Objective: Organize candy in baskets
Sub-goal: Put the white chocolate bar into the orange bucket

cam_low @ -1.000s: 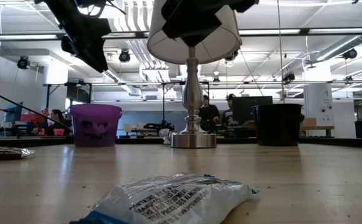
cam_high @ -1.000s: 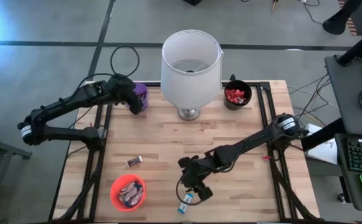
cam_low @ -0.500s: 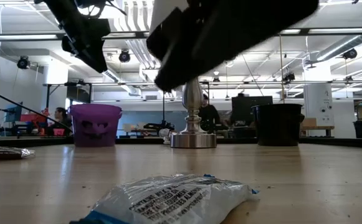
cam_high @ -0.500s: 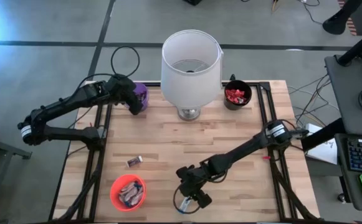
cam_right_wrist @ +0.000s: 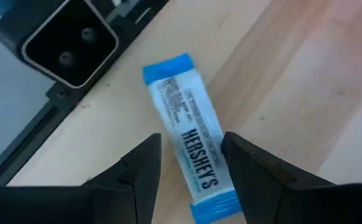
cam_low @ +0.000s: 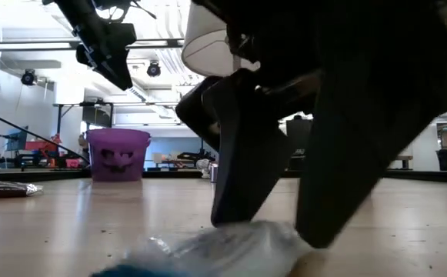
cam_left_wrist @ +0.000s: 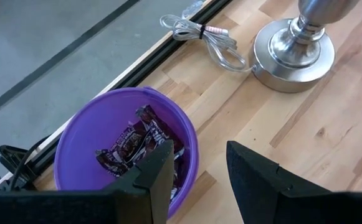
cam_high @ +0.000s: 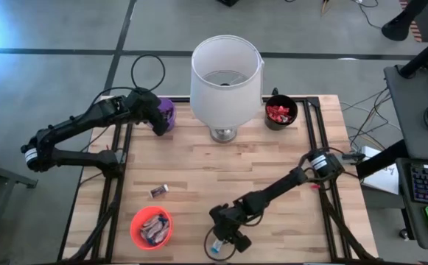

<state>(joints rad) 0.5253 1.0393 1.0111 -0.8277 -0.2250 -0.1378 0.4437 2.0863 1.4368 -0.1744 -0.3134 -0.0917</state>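
A blue-and-white candy bar (cam_right_wrist: 190, 146) lies flat on the table near its front edge (cam_high: 215, 249). My right gripper (cam_right_wrist: 190, 155) is open and low over it, one finger beside each long side (cam_low: 273, 223). My left gripper (cam_left_wrist: 199, 152) hangs open above the purple basket (cam_left_wrist: 68, 134), which holds dark-wrapped candy (cam_left_wrist: 128, 146). The orange basket (cam_high: 151, 227) at the front left holds several bars. Red candy fills the black basket (cam_high: 280, 112) at the back right. One dark bar (cam_high: 159, 191) lies loose on the table. My right gripper's fingers (cam_right_wrist: 240, 162) slant down across the bar's middle (cam_right_wrist: 199, 155), one by each long side. The bar lies flat on the table. I cannot tell whether the fingertips touch it.
A white-shaded lamp (cam_high: 225, 77) on a metal base (cam_left_wrist: 293, 53) stands at the back centre, its bundled cord (cam_left_wrist: 202, 37) beside the purple basket. A small black camera box (cam_right_wrist: 68, 43) sits at the table's front edge, close to the bar.
My right gripper has come down and moved toward the table's near edge, onto the blue-and-white bar, and its fingers now stand on either side of it. The bar has stayed where it lay.
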